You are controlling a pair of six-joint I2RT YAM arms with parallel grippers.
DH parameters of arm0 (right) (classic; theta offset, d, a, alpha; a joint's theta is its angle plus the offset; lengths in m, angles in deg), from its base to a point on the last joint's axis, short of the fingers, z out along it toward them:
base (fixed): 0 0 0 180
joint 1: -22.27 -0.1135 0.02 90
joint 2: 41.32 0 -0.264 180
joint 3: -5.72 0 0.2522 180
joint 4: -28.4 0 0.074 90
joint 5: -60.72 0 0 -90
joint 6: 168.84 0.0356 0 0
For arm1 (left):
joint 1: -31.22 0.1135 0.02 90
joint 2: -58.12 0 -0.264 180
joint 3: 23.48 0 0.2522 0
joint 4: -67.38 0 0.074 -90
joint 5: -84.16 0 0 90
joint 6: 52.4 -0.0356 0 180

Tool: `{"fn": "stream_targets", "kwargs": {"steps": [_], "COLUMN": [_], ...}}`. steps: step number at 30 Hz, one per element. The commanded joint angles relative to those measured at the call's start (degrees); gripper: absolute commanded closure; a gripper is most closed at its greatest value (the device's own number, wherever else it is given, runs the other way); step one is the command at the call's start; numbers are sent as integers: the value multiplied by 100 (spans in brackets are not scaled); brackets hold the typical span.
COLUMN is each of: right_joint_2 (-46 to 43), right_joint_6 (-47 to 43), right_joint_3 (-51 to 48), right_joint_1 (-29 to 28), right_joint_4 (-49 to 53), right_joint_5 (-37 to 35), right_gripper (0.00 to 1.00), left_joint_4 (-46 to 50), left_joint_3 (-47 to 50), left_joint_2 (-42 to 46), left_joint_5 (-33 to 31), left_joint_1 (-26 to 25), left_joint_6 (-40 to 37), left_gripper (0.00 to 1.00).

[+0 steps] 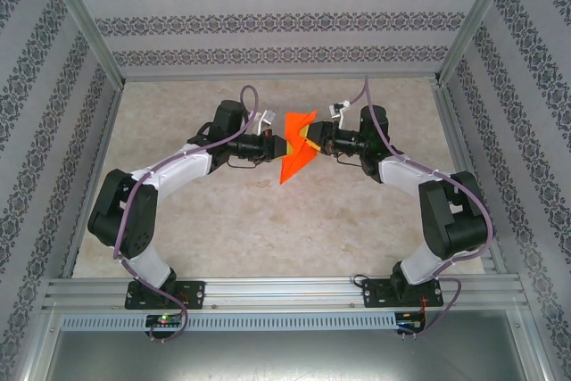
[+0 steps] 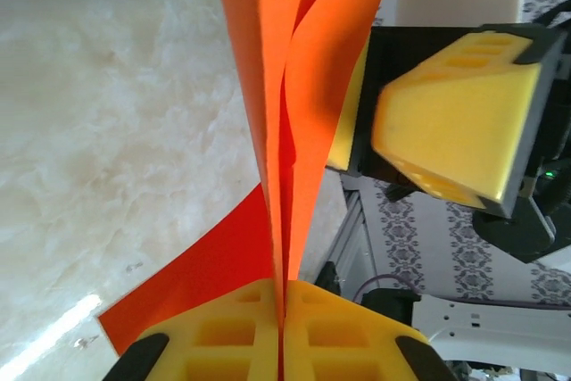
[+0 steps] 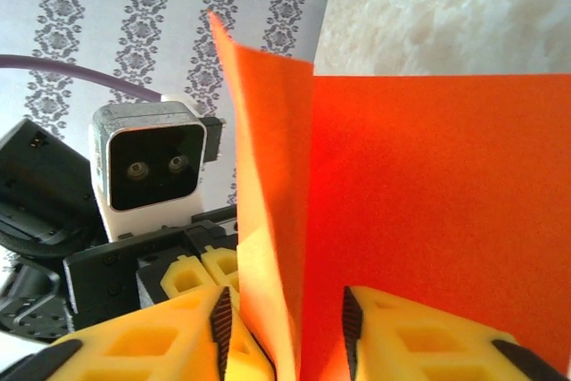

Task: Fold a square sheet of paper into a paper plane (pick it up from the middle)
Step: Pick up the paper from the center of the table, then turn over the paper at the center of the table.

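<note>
The pale marbled surface takes up the middle of the top view. In the upper centre of that frame, a folded sheet of thin bright orange-red paper sits between the two arm tips. At the bottom of the left wrist view, the left claw is pinched tight on the sheet's creased edge. The right claw stands parted around another fold without squeezing it.
</note>
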Motion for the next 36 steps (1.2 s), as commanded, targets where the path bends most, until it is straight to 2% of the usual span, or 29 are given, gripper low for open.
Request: {"fn": "stream_targets", "kwargs": {"steps": [1, 4, 7, 11, 14, 17, 23, 29, 36], "right_joint_2": [-287, -484, -660, -791, -803, -802, -888, -1012, -1042], "right_joint_6": [-478, -838, -1158, -1320, -1331, -1349, -1404, -1459, -1524], "right_joint_3": [33, 38, 55, 20, 19, 46, 66, 1, -33], "right_joint_1": [103, 188, 264, 388, 460, 488, 574, 763, 905], "right_joint_4": [365, 892, 1404, 1668, 1738, 1793, 1908, 2005, 2092], "right_joint_5": [-179, -363, -563, -653, -646, -635, -612, -540, -486], "right_gripper": [56, 54, 51, 49, 48, 47, 46, 46, 45], "left_joint_4": [1365, 2537, 3697, 4561, 4890, 5015, 5136, 5018, 4844], "left_joint_3": [-423, -751, -1141, -1426, -1562, -1651, -1893, -2091, -2138], "left_joint_2": [220, 346, 367, 344, 222, -50, -931, -1689, -2205], "left_joint_5": [-709, -1776, -3578, -5741, -6775, -7499, -8189, -8440, -8384], "left_joint_1": [-12, -21, -158, -383, -687, -1076, -1776, -2387, -2873], "left_joint_6": [-1025, -1742, -2390, -2645, -2782, -2888, -3024, -3183, -3242], "left_gripper": [92, 92, 93, 94, 94, 94, 94, 89, 80]}}
